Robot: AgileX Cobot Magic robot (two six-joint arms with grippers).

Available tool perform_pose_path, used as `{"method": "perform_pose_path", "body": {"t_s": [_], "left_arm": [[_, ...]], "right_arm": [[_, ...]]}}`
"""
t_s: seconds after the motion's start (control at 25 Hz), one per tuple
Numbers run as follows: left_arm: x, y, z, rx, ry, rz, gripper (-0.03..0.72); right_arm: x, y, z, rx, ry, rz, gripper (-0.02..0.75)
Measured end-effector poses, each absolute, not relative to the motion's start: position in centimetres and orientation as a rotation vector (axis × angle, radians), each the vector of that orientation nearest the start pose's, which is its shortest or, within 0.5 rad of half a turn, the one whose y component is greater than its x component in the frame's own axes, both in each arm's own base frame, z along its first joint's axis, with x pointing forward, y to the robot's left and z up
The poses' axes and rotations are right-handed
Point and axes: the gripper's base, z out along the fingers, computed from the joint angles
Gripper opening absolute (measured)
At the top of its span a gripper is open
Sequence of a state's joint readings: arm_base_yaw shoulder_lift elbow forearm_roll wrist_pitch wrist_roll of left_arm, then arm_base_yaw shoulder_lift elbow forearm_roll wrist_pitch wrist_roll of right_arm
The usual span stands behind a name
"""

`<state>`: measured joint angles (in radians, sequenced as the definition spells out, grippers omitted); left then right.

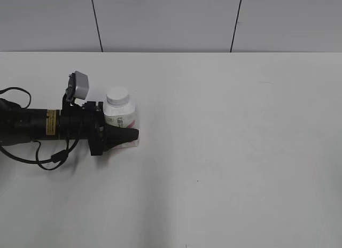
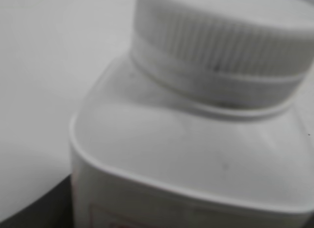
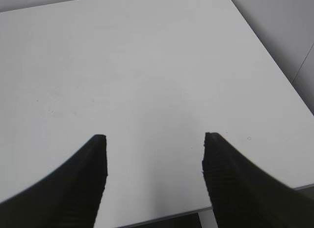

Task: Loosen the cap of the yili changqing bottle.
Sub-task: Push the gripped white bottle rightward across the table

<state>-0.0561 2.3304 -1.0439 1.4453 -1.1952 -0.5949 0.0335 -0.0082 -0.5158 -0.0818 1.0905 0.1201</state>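
Left gripper (image 1: 125,136) has its jaws around the bottle (image 1: 124,118) body; can't tell if the clamp is firm. Cap (image 1: 117,95) sits on the neck, apparently still seated, untouched. Right gripper (image 3: 153,161) spread, empty, nowhere near the bottle. Loosening is all left. Far finger hidden behind the bottle; label mostly covered.

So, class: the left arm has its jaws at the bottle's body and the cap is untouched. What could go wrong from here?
1. The left gripper sits low on the yili changqing bottle; a weak hold might let it spin when the cap is turned.
2. The bottle stands on the table in the left gripper's jaws, so a push could tip it if the hold is weak.
3. The right gripper hangs open over bare table, away from the cap.
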Motion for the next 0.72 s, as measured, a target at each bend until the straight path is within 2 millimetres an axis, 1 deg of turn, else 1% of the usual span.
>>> {"method": "perform_pose_path", "body": {"t_s": [0.16,0.36,0.56,0.72], "left_arm": [[34.6,-12.1,4.8,1.151,1.674,-1.081,0.46],[33.9,-15.0,5.0,1.208,1.644,-1.11,0.452],[34.0,-18.4,5.8,1.298,1.566,-1.109,0.448],[34.1,-20.4,6.4,1.331,1.521,-1.098,0.447]], "right_arm": [[-0.9,-0.7,27.9,0.095,2.045,-0.002,0.491],[-0.9,-0.7,27.9,0.095,2.045,-0.002,0.491],[-0.9,-0.7,27.9,0.095,2.045,-0.002,0.491],[-0.9,-0.7,27.9,0.095,2.045,-0.002,0.491]]}}
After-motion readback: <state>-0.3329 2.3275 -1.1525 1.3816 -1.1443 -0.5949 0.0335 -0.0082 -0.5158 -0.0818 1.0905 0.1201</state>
